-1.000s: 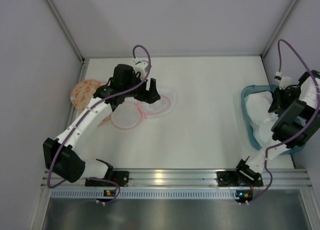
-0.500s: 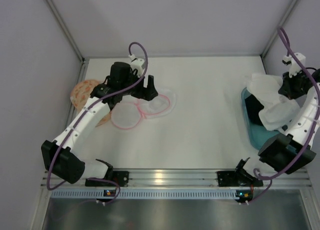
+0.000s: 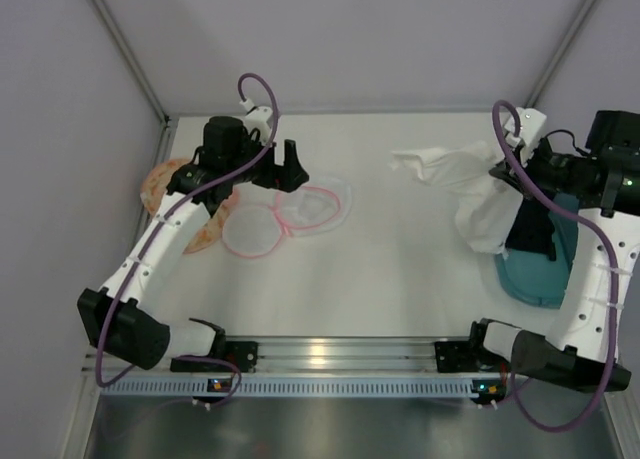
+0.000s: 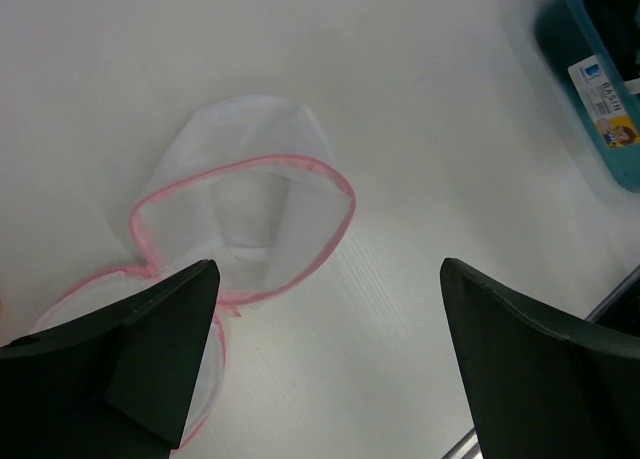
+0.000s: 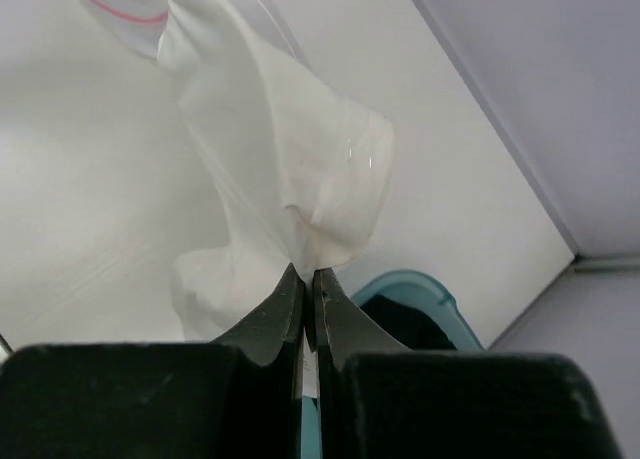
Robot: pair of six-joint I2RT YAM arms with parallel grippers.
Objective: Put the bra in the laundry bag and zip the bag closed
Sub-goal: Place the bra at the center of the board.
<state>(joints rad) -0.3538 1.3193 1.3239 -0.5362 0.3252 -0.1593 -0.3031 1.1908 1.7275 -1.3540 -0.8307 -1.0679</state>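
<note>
The patterned laundry bag [image 3: 162, 182] lies at the table's far left, partly under my left arm. My left gripper [image 3: 290, 169] [image 4: 328, 269] is open and empty, hovering over a plain white pouch with a pink rim [image 3: 310, 209] [image 4: 250, 209]. My right gripper [image 3: 498, 172] [image 5: 308, 271] is shut on a white cloth [image 3: 470, 194] [image 5: 290, 149], which hangs above the table left of the teal tub [image 3: 545, 274] [image 5: 420, 284]. Something black [image 5: 425, 329], possibly the bra, lies inside the tub, mostly hidden.
The white pouch's second round half [image 3: 250, 231] lies beside the first. The tub also shows in the left wrist view [image 4: 600, 69]. The enclosure walls stand close on the left, right and back. A metal rail [image 3: 330, 354] runs along the near edge.
My right gripper has lifted the white cloth out of the tub and carried it left over the table. My left gripper has drawn back a little from the white pouch.
</note>
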